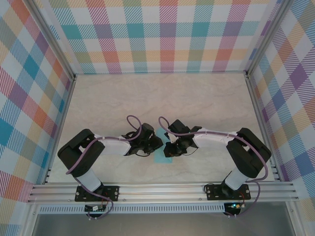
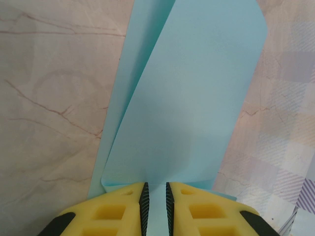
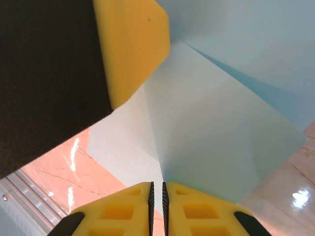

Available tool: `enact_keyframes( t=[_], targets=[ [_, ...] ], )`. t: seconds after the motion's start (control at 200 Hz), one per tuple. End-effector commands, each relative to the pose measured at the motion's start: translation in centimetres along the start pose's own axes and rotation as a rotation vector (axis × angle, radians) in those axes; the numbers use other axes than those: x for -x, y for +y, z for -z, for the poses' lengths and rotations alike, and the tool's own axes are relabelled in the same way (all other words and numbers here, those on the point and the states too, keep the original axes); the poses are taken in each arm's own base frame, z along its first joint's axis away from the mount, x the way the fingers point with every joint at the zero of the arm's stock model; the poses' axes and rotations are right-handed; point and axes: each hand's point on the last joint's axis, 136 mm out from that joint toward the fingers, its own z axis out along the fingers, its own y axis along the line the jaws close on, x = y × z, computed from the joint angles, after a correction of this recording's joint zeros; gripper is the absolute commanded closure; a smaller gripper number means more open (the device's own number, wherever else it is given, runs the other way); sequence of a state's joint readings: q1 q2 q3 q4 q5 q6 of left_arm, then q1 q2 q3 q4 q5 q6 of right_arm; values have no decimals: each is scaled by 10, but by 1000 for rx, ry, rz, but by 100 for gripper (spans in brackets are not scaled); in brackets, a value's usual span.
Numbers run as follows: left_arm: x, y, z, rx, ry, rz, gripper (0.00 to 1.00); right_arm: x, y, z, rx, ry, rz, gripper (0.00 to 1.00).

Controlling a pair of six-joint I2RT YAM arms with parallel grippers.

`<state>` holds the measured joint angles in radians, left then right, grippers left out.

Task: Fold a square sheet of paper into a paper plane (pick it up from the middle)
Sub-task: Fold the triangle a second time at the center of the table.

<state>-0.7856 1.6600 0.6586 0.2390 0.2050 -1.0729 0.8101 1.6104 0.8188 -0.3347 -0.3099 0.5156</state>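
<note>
Sheet (image 2: 197, 98) part-folded, held between both arms over near-centre worktop (image 1: 147, 98). Left hand (image 2: 156, 189) narrow, holding sheet down; right hand (image 3: 156, 187) narrow, pinching it. Judgement: hold sheet firm, move hands in step, line up edges before creasing, avoid pulling sheet taut.

We see two white-and-black jointed robot arms (image 1: 88, 174) trailing looped purple cables (image 1: 132, 119), tipped with yellow moulded fingers (image 2: 110, 214) bearing black ribbed pads (image 2: 143, 206).

The light is bright and even, with only soft shadows. In the right wrist view the desk (image 3: 290, 182) looks pink, with white shiny spots of glare.
</note>
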Motion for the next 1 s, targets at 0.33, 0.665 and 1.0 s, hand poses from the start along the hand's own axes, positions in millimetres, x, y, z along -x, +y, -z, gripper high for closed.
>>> enact_keyframes(
  t=[0.33, 0.665, 1.0],
  targets=[
    [-13, 27, -7, 93, 40, -9, 79, -23, -30, -16, -78, 73, -42, 85],
    [-13, 26, -7, 90, 42, -11, 79, -16, 5, 8, 33, 37, -3, 81],
    [-13, 25, -8, 88, 47, -10, 80, -18, 21, 4, 70, 57, 31, 80]
  ],
)
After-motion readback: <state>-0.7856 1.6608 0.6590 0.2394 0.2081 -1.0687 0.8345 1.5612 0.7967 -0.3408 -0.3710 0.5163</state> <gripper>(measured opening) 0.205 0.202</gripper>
